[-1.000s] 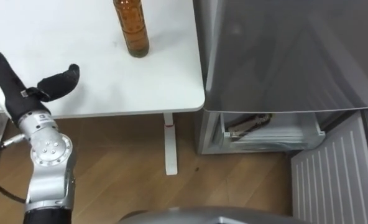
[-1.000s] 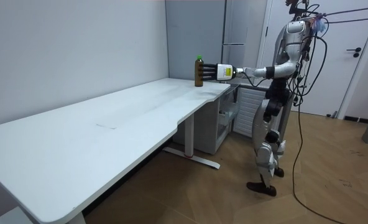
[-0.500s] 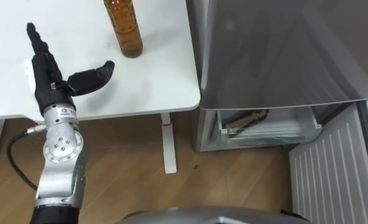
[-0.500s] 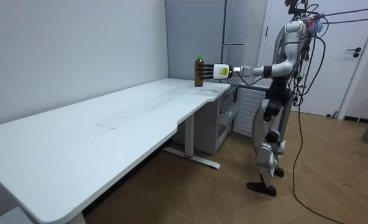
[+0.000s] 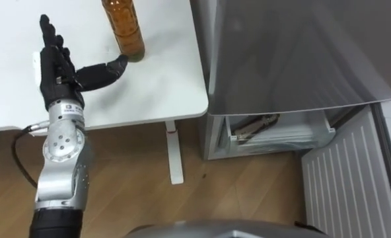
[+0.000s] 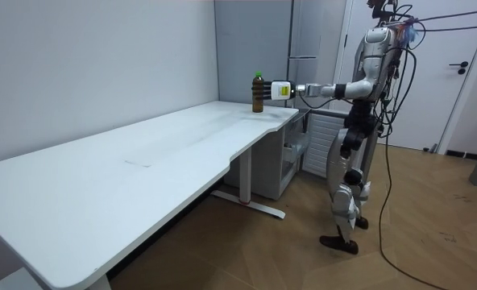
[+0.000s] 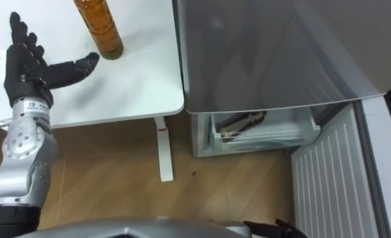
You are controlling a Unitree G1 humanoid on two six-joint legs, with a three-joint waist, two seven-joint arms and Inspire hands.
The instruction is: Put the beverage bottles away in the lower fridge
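Black-fingered left robot hand (image 5: 55, 66) on a silver, screw-studded forearm with a dark cable

A long white table (image 6: 142, 153) on white legs runs along a plain pale grey wall (image 6: 85, 64). Wood-plank floor (image 6: 271, 250) lies beneath. A white door (image 6: 452, 97) with a dark handle stands at the room view's right.

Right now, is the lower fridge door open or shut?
Open. The lower door stands swung out with its ribbed inner side showing, and the drawer behind it is exposed.
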